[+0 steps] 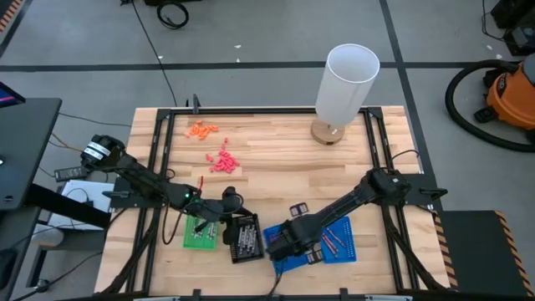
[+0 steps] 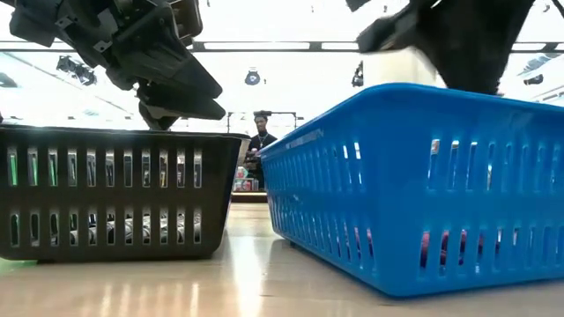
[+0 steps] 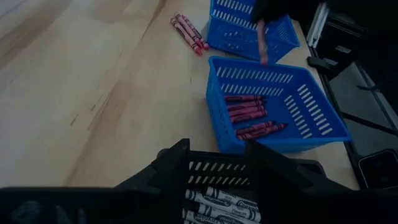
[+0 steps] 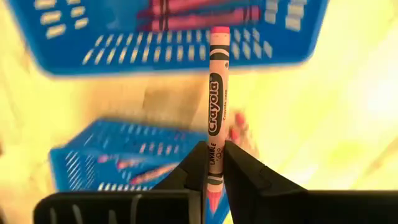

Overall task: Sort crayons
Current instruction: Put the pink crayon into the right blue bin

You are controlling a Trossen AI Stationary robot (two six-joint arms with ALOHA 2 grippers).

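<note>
My right gripper (image 4: 214, 155) is shut on one pink crayon (image 4: 216, 93) above two blue trays; the left wrist view shows that crayon (image 3: 262, 45) hanging over the farther blue tray (image 3: 249, 28). The nearer blue tray (image 3: 273, 112) holds several maroon crayons (image 3: 247, 111). My left gripper (image 3: 217, 152) stands open, with nothing between its fingers, over the black tray (image 1: 244, 237), where grey crayons (image 3: 221, 204) lie. A few loose maroon crayons (image 3: 189, 32) lie on the wood. My right gripper pinches the crayon's paper-wrapped shaft (image 4: 214, 163) between its two fingers, close to the end nearest the wrist. The fingers come from above, pointing steeply down, and lie along the crayon. The crayon sticks out past the fingertips, lifted clear over the blue trays.
A green tray (image 1: 201, 234) stands left of the black one. An orange heap (image 1: 202, 129) and a pink-red heap (image 1: 223, 161) of small pieces lie toward the table's far left. A tall white cylinder (image 1: 344, 84) stands at the far edge. A person (image 2: 261, 136) is in the room behind.
</note>
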